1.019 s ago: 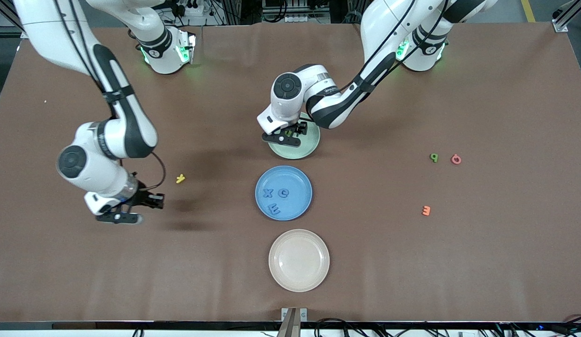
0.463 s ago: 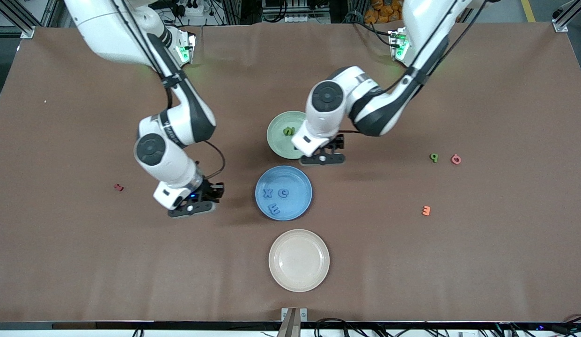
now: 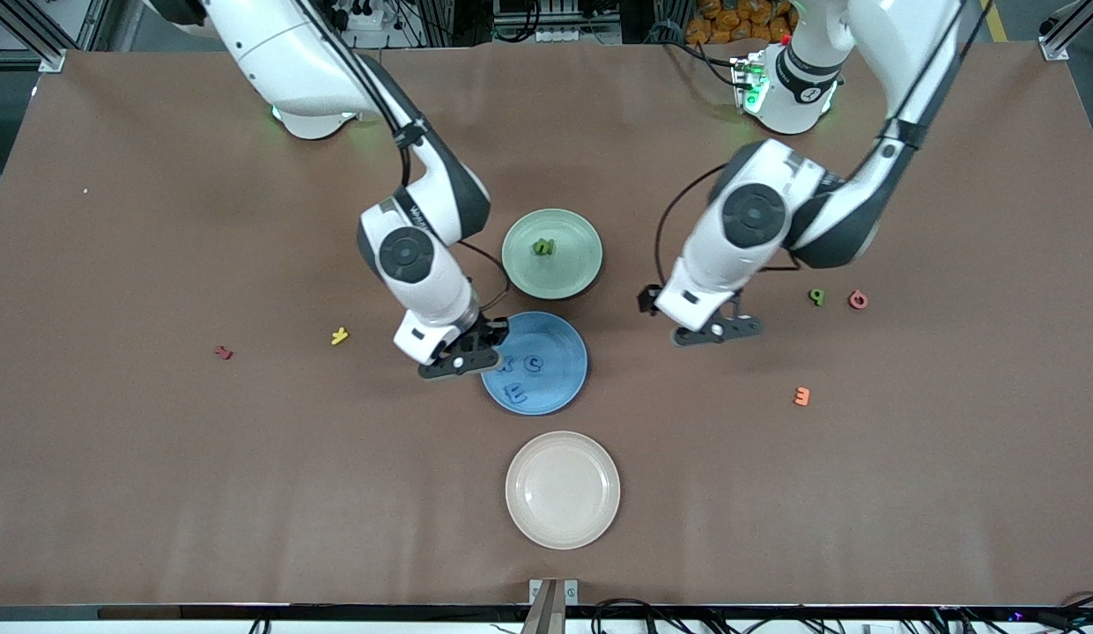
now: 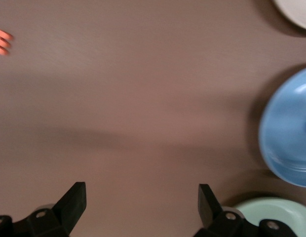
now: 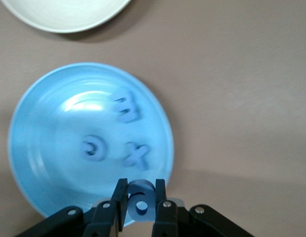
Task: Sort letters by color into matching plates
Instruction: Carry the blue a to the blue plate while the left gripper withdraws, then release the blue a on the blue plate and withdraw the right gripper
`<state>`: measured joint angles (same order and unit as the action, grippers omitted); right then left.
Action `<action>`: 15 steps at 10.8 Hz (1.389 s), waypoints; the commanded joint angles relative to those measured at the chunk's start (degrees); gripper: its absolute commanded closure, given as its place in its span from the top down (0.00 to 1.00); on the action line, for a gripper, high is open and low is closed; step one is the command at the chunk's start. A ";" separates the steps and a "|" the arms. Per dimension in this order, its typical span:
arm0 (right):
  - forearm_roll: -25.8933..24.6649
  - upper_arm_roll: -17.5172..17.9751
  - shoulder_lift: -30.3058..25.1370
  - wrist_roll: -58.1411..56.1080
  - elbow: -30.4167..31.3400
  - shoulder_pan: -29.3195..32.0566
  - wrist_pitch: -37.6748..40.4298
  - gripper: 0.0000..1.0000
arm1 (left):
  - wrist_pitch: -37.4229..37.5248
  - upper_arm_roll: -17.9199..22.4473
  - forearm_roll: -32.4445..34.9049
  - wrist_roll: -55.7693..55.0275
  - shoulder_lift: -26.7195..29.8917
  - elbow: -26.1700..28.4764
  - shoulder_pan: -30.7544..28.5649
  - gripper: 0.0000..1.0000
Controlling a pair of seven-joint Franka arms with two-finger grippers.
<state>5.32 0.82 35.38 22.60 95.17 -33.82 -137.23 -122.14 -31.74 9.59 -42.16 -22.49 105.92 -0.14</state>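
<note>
Blue letter (image 5: 140,201): small chunky moulded piece with a round hole, pinched in the right gripper (image 3: 461,362) over the blue plate's (image 3: 568,379) rim toward the right arm's end of the bench (image 3: 158,484). Three blue letters lie in that glossy round plate. Green plate (image 3: 574,264): one green letter (image 3: 543,247) inside. Left gripper (image 3: 719,330): spread, over bare bench, near a loose green letter (image 3: 816,296).

The blue plate (image 5: 54,163) under the right gripper (image 5: 140,205) looks glossy and smooth. The brown table (image 3: 158,493) cover looks matt.
</note>
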 commanded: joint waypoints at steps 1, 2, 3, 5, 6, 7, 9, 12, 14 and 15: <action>-0.22 -0.47 3.55 9.72 -5.77 -3.61 0.38 0.00 | -2.13 -1.31 -1.59 14.87 3.59 5.33 -8.54 1.00; -0.31 -0.47 4.25 11.84 -6.66 -4.14 0.21 0.00 | -3.88 -1.22 -1.33 17.70 4.47 6.91 -10.04 1.00; -0.31 -0.47 4.95 12.03 -7.36 -4.15 0.21 0.01 | -5.37 -1.05 -1.06 19.82 5.52 8.93 -10.75 1.00; -0.83 -0.64 5.14 11.42 -7.63 -3.89 0.21 0.96 | -8.53 -1.04 -0.97 24.65 8.15 14.19 -14.60 1.00; -1.10 -0.64 5.14 9.68 -7.63 -3.54 0.21 1.00 | -14.12 -0.87 -0.97 26.50 10.60 19.36 -15.67 1.00; -1.10 -0.73 4.79 6.88 -7.55 -3.27 0.29 1.00 | -18.88 -0.26 -0.97 28.26 12.11 23.32 -16.37 1.00; -1.10 -1.08 4.00 4.92 -7.28 -1.78 0.82 1.00 | -21.38 -0.17 -0.97 32.99 12.73 26.69 -18.48 1.00; -1.10 -3.01 1.37 -5.94 -7.28 4.53 5.81 1.00 | -31.63 1.67 -0.88 43.69 13.18 34.33 -23.22 1.00; -1.10 -3.72 0.48 -11.41 -7.55 9.71 7.76 1.00 | -33.60 3.25 -0.88 55.90 11.42 34.79 -27.35 1.00; -1.10 -4.15 0.04 -14.48 -7.46 12.52 8.11 1.00 | -33.95 5.52 -0.88 59.61 10.46 34.70 -27.54 1.00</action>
<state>4.90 -3.45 37.38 13.60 87.21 -26.58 -131.10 -154.23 -28.74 9.44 7.69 -11.59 139.60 -25.48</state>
